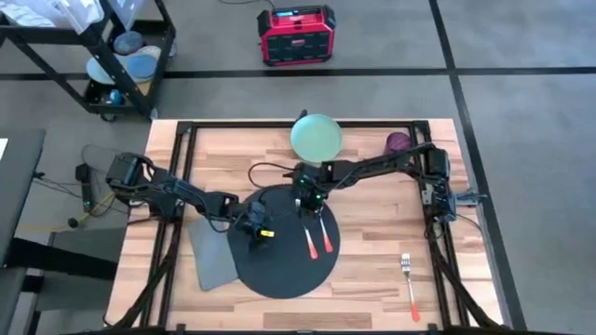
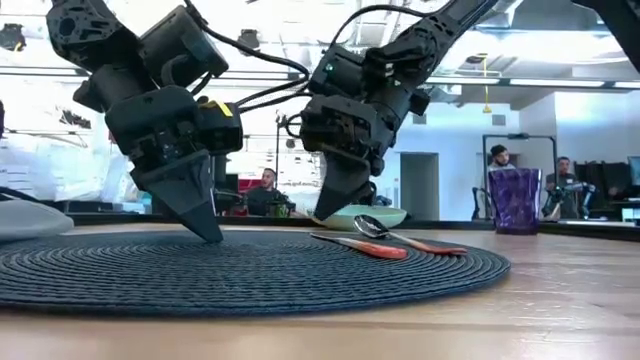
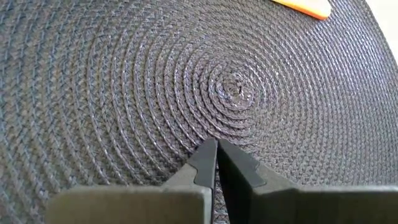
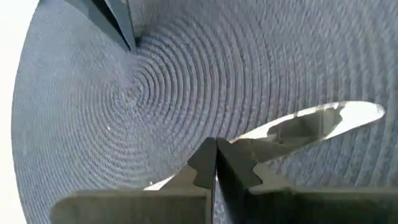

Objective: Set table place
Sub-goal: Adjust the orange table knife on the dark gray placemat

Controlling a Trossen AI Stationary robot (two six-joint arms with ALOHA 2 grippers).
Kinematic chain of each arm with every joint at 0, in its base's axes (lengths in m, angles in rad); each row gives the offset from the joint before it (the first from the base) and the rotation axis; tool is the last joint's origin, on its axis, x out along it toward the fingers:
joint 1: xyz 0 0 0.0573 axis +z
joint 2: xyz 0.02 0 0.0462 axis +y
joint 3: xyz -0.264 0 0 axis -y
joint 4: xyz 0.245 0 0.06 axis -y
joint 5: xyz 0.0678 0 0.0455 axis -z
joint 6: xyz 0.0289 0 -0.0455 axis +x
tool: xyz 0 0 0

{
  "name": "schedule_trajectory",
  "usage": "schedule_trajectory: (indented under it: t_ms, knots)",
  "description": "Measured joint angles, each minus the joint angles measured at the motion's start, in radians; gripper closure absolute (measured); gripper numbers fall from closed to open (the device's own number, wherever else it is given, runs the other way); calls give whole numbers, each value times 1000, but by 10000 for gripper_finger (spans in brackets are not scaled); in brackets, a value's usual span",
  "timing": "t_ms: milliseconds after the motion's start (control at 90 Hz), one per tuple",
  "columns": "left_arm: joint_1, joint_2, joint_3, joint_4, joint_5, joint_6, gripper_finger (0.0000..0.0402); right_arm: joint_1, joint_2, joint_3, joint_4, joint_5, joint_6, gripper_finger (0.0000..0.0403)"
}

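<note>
Grey floor crossed by dark lines holds a red box (image 1: 295,34) and black wire cart (image 1: 112,56).

A pale green plate (image 1: 317,136) sits near the far edge, with a purple cup (image 1: 399,142) just to its right, and in the low view that cup (image 2: 515,200) stands upright. Two orange-handled utensils (image 1: 318,236) lie side by side, one of them a spoon (image 2: 378,228) whose bowl shows metal, while a fork (image 1: 410,283) with an orange handle lies well apart toward the near right corner and a grey napkin (image 1: 210,257) lies flat at the left. Beyond, a red box (image 1: 296,34) rests on the floor, a black wire cart (image 1: 112,56) stands at the upper left, and people (image 2: 497,158) sit in the room behind.
</note>
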Motion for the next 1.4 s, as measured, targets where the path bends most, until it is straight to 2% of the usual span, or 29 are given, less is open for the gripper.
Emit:
schedule_trajectory:
  t_ms: [889,1144,1400]
  knots:
    - [0,0,0,1,-10,17,401,-32,0,1,51,1,-30,403]
    - [0,-1,0,2,-11,16,401,-24,59,16,70,-22,-15,403]
    - [0,-1,0,2,-14,12,401,-15,61,26,29,-28,-15,403]
